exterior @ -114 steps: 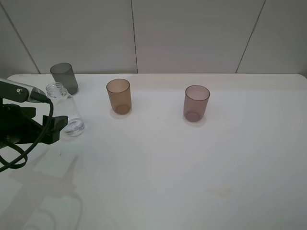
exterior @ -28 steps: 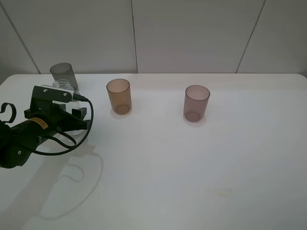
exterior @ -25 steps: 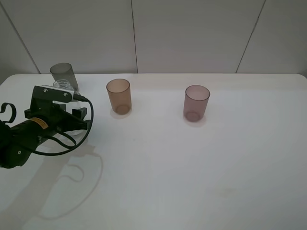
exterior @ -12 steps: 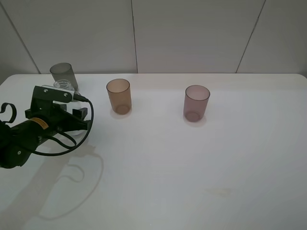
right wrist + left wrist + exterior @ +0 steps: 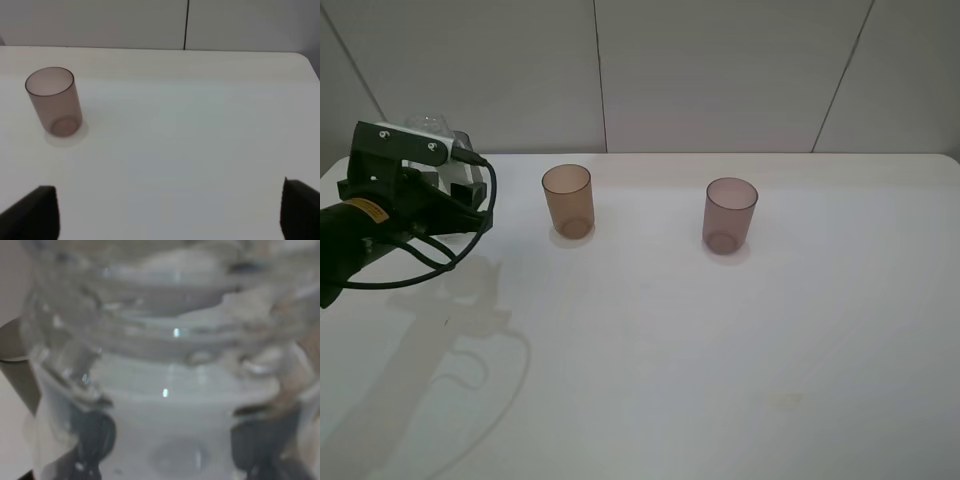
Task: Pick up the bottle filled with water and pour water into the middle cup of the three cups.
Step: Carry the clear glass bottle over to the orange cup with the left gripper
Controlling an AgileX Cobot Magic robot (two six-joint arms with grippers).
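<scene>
The clear bottle hangs above the table's far left, held by my left gripper; only its neck shows over the black arm. In the left wrist view the bottle fills the picture, with dark fingers pressed against both of its sides. The amber middle cup stands upright to the right of the gripper, apart from it. The mauve cup stands further right and also shows in the right wrist view as the mauve cup. The grey cup is hidden behind the left arm. My right gripper is open and holds nothing.
The white table ends at a grey panelled wall behind the cups. The left arm's cable loops over the table's left side.
My left gripper has lifted the bottle off the table and carried it up and to the left. The amber and mauve cups have not moved.
</scene>
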